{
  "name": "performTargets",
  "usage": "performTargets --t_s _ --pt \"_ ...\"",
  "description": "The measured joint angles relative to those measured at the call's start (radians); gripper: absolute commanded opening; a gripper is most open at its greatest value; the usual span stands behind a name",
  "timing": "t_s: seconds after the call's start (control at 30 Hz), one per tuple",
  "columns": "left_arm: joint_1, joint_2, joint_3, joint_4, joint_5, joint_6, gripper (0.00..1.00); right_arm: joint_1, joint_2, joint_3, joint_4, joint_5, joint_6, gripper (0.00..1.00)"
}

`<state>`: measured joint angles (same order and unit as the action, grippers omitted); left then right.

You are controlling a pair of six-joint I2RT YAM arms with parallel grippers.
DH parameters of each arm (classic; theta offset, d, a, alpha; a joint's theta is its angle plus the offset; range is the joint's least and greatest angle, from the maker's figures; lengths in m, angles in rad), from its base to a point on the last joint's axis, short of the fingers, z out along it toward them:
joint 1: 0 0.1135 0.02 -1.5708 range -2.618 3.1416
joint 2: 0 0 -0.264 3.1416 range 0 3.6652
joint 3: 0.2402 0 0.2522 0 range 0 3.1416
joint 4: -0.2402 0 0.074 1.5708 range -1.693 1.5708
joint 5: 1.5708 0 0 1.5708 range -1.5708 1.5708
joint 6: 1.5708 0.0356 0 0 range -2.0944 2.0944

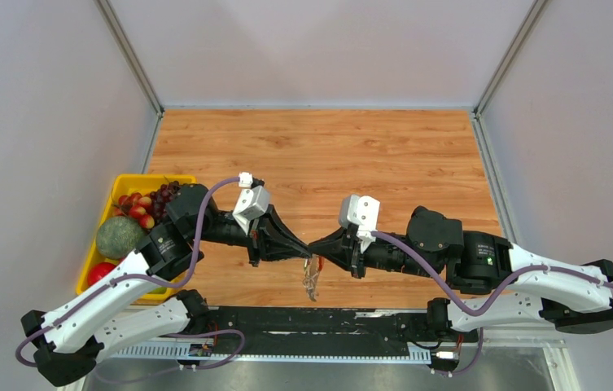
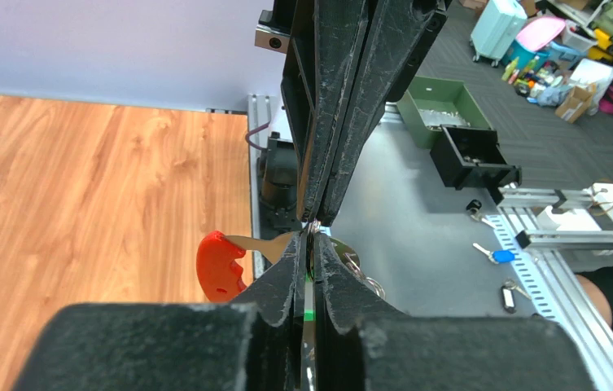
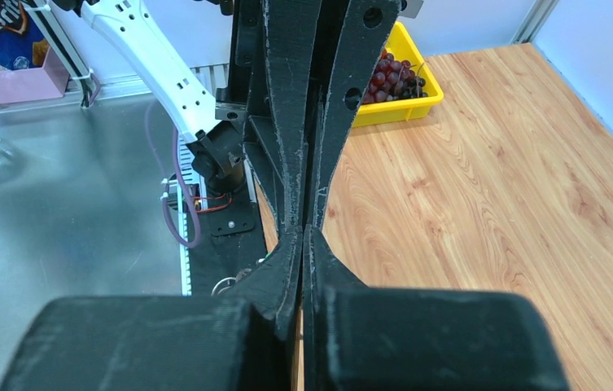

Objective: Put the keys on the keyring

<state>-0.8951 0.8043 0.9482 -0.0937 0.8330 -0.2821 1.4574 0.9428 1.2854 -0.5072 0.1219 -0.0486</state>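
At the left edge of the overhead view sits a yellow plastic tray [image 1: 136, 181] holding dark grapes [image 1: 160, 198] and a dull green melon [image 1: 119, 236]; none of it concerns me. Moving right, my left gripper [image 1: 303, 254] sits at lower centre, nose to nose with the right gripper [image 1: 325, 248], above the near edge of the wood-grain table [image 1: 327, 155].

At the lower centre of the left wrist view, the left jaws are pressed shut on the key [image 2: 309, 303]. Only a sliver of its bright green head shows between the matte black fingers. It is thin, hard and light, and I judge it could pivot or slip in so narrow a pinch. Holding it by the head with the blade free looks right.

The right jaws are closed too, and seem to nip the wire of the keyring [image 1: 313, 283], which dangles just below where the tips meet. Its red piece [image 2: 220, 265] is smooth and curved. The silvery fan is jagged, stiff and free to swing, so I would grip the ring wire, never the fan. The right wrist view shows nothing between its own fingers, so I call that grip likely, not certain.
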Motion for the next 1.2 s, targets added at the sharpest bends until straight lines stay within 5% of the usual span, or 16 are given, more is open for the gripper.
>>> performTargets --t_s 0.27,0.43,0.6,1.0,1.2 --pt "0.0 0.003 0.0 -0.001 0.0 0.001 0.0 0.001 0.0 0.0 -0.003 0.0 -0.002 0.0" --pt "0.0 0.017 0.0 -0.031 0.0 0.011 0.0 0.001 0.0 0.006 -0.037 0.0 0.015 0.37" --pt "0.0 0.05 0.008 -0.137 0.0 0.054 0.0 0.004 -0.002 0.056 -0.109 0.003 0.048 0.46" --pt "-0.006 0.072 0.039 -0.344 0.041 0.166 0.0 0.004 0.095 0.15 -0.301 -0.027 0.138 0.45" --pt "-0.018 0.08 0.04 -0.38 0.055 0.192 0.0 0.003 0.159 0.156 -0.344 -0.068 0.169 0.36"
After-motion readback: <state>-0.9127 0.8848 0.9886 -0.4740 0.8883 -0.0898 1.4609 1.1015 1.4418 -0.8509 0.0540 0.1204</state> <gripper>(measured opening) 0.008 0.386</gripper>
